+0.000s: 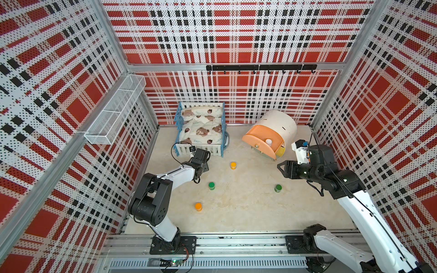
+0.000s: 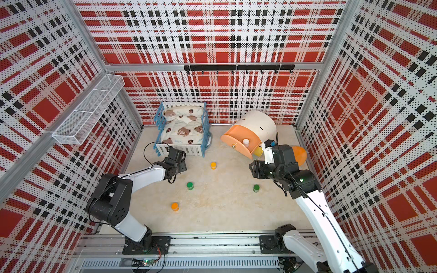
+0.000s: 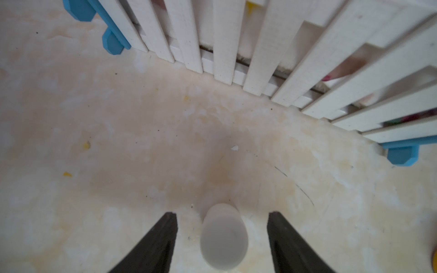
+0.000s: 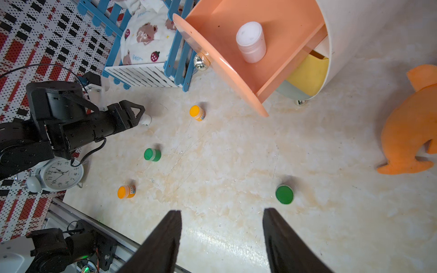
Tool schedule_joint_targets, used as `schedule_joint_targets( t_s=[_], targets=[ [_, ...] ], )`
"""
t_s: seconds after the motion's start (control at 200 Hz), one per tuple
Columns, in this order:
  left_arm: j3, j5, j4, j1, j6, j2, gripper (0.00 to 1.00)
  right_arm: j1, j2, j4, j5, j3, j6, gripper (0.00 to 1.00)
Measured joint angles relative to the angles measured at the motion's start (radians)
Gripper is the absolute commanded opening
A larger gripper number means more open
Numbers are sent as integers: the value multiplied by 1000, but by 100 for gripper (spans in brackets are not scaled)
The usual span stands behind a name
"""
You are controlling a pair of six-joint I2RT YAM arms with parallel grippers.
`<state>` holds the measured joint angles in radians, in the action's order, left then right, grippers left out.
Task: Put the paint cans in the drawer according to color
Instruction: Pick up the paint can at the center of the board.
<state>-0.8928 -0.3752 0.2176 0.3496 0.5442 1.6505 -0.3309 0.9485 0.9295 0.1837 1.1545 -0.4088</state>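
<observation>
Left pincer (image 3: 222, 213): spread, with one finger seen on each side of a white paint can (image 3: 223, 238). A gap shows on both sides and nothing is gripped. That can stands upright on the desk (image 1: 248, 212), just on the near side of the doll bed (image 1: 216, 151) foot rail.

Four cans are seen loose and upright on the open desk, well apart:
- near orange can (image 1: 198, 206), left of centre
- left green can (image 1: 211, 185), just beyond it
- far orange can (image 1: 233, 165), mid-desk
- right green can (image 1: 278, 188), near the right arm

The drawer (image 1: 254, 141) is pulled open at far right. A second white can (image 1: 268, 141) stands upright inside it.

Right pincer (image 4: 222, 210): spread and empty, held above the desk on the near side of the drawer, clear of the right green can.

An orange soft toy (image 4: 411, 123) lies at the far right, beyond the right arm.
</observation>
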Motion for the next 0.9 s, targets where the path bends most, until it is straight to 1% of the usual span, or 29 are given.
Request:
schedule_joint_targets(
  t_s=[0.266, 0.496, 0.661, 0.716, 0.857, 0.897],
  targets=[
    [0, 5, 0, 0, -3, 51, 66, 0, -6, 0, -23, -2, -5, 61],
    [0, 5, 0, -1, -3, 56, 58, 0, -10, 1, -34, -2, -5, 61],
    [0, 10, 0, -2, -3, 56, 47, 0, -11, 1, -39, -2, -5, 61],
    [0, 13, 0, -5, -3, 56, 46, 0, -11, 2, -40, -2, -5, 61],
    [0, 22, -1, -10, -3, 56, 46, 0, -11, 2, -43, -2, -5, 61],
    [0, 25, -2, -11, -3, 56, 45, 0, -11, 2, -44, -2, -5, 61]
  ],
)
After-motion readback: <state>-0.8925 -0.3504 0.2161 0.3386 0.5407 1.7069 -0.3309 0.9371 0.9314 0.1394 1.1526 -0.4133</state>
